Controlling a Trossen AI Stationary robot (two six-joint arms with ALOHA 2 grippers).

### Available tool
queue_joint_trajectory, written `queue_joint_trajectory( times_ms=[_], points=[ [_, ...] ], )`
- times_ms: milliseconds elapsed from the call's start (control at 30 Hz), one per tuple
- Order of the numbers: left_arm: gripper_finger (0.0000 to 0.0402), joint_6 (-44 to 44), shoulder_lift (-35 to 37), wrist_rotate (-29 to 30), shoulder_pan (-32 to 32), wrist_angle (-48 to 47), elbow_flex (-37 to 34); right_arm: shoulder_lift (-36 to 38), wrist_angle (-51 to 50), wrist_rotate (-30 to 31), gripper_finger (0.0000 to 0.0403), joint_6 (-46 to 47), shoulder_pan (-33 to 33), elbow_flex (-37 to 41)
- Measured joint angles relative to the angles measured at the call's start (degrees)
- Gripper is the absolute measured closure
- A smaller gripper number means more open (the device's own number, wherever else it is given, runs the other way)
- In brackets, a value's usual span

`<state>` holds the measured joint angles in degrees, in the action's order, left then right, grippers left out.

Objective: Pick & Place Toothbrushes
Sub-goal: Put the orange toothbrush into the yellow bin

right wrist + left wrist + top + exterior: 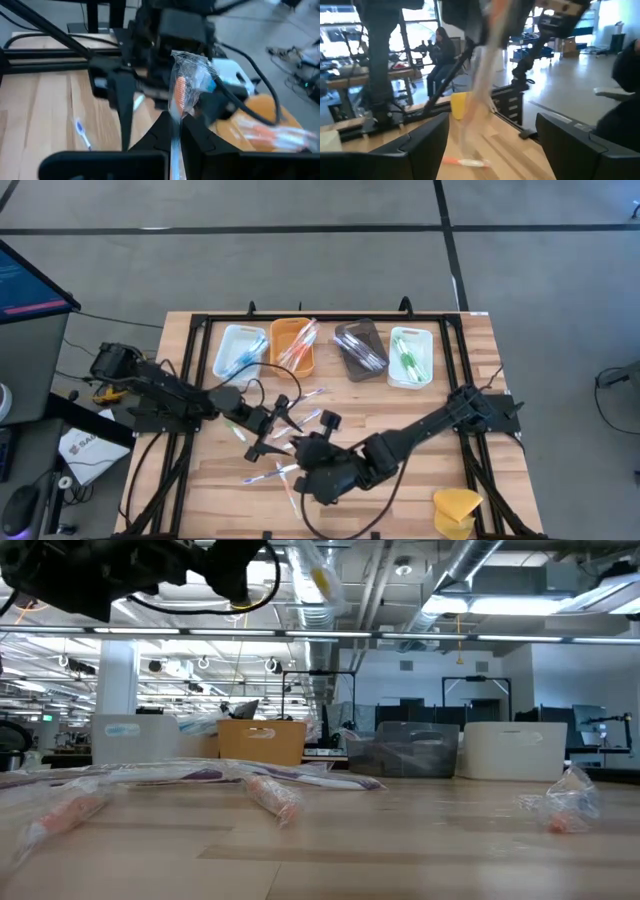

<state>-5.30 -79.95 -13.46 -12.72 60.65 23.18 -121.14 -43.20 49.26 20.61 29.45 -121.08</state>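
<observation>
My right gripper (172, 137), over the middle of the table (302, 450), is shut on a toothbrush (182, 85) with an orange head in a clear wrapper. My left gripper (492, 145) faces it from the table's left (283, 427) and is open. Its two fingers stand on either side of the hanging wrapped toothbrush (482, 85) without touching it. More wrapped toothbrushes lie flat on the wood (310, 395) (268, 476) (272, 795). Others lie in the trays. My right gripper pinches the wrapped toothbrush's handle (173, 145) between its two fingers. The rest of the brush sticks out past the fingertips, orange head end (180, 92) farthest from them. The low view shows the brush (315, 580) lifted clear, high above the table.
A row of trays stands at the far edge: white (240, 350), orange (293, 345), dark (360, 348), white (410, 355). A yellow lump (457, 510) lies at the near right corner. A black frame (200, 330) runs around the table. A seated person (440, 55) shows in the room beyond.
</observation>
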Motion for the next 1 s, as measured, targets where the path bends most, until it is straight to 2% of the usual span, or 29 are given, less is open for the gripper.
queue_joint_trajectory(
  times_ms=[267, 567, 1000],
  points=[
    [0.0108, -0.44, -3.18, 1.34, 0.22, 0.42, 3.11, 0.00, 5.35, -1.31, 0.0393, -7.57, -1.18, -0.02],
    [0.0108, -2.06, -4.08, 1.50, 0.03, 1.40, 3.62, 0.02, 5.31, -1.31, 0.0393, -7.67, -1.84, -0.02],
    [0.0108, -0.22, -3.80, 5.41, -0.98, 6.35, 3.60, 0.01, 5.50, -1.23, 0.0392, -7.60, -2.36, -0.02]
  ],
)
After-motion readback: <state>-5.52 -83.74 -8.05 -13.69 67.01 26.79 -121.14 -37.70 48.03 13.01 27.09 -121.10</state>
